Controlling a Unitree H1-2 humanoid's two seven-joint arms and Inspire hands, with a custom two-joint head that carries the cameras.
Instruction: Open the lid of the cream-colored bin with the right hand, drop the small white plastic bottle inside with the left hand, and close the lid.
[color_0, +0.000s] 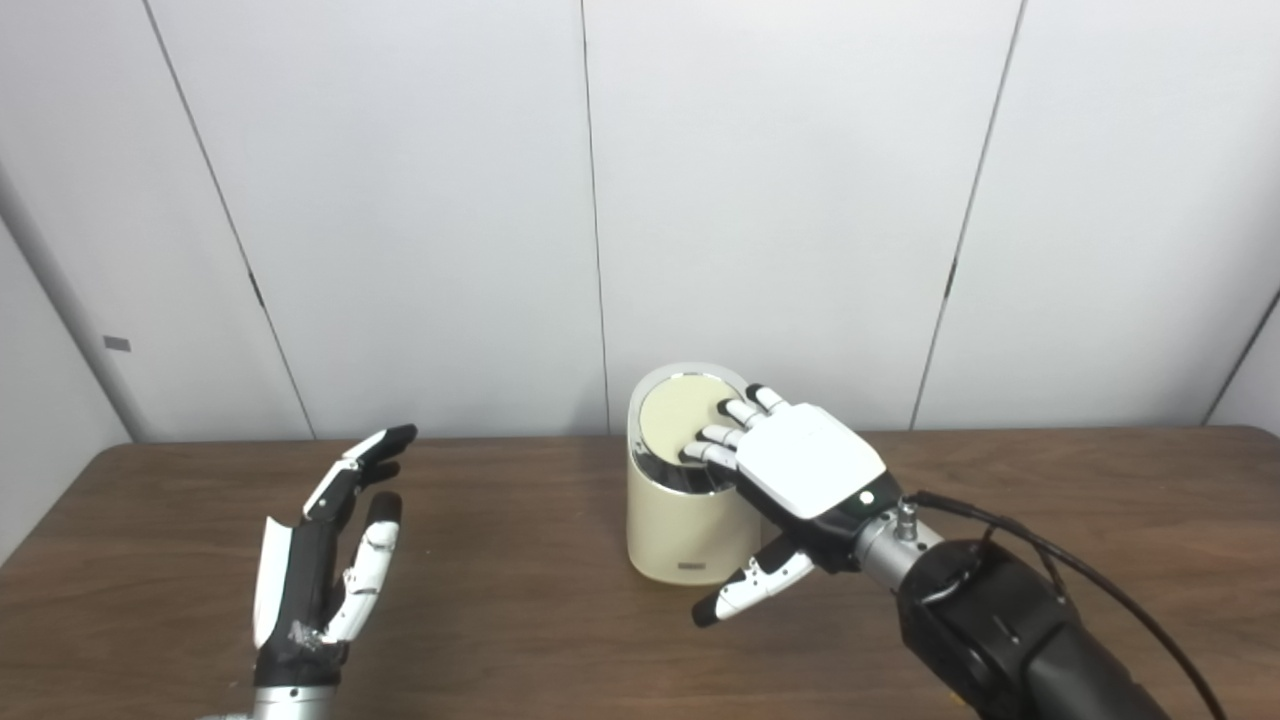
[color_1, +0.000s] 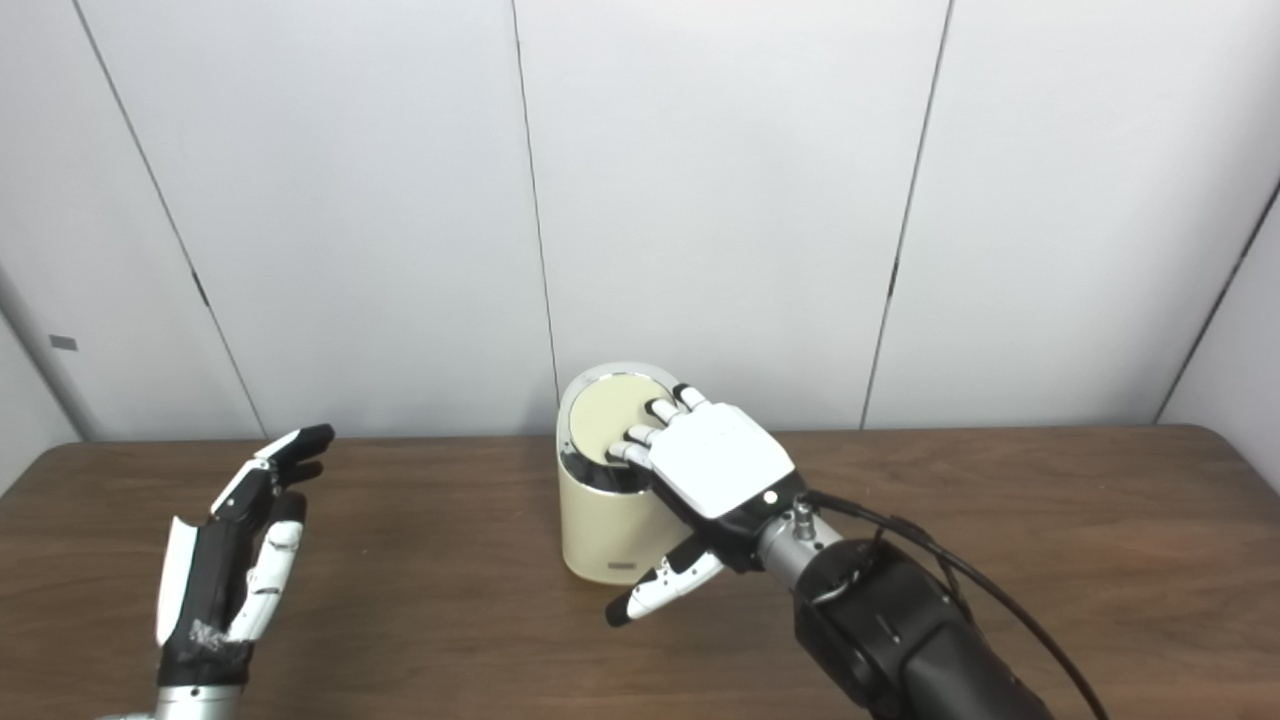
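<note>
The cream-colored bin (color_0: 685, 500) stands upright near the far edge of the worktop (color_0: 520, 600), its round lid (color_0: 680, 415) flat and closed. The right robot hand (color_0: 800, 470) lies directly over it, fingers (color_0: 712, 452) spread on the lid's near-right part, grasping nothing. The left robot hand (color_0: 325, 545) waits well apart to the left, released and empty (no white bottle is visible anywhere). Open worktop surrounds the bin.
</note>
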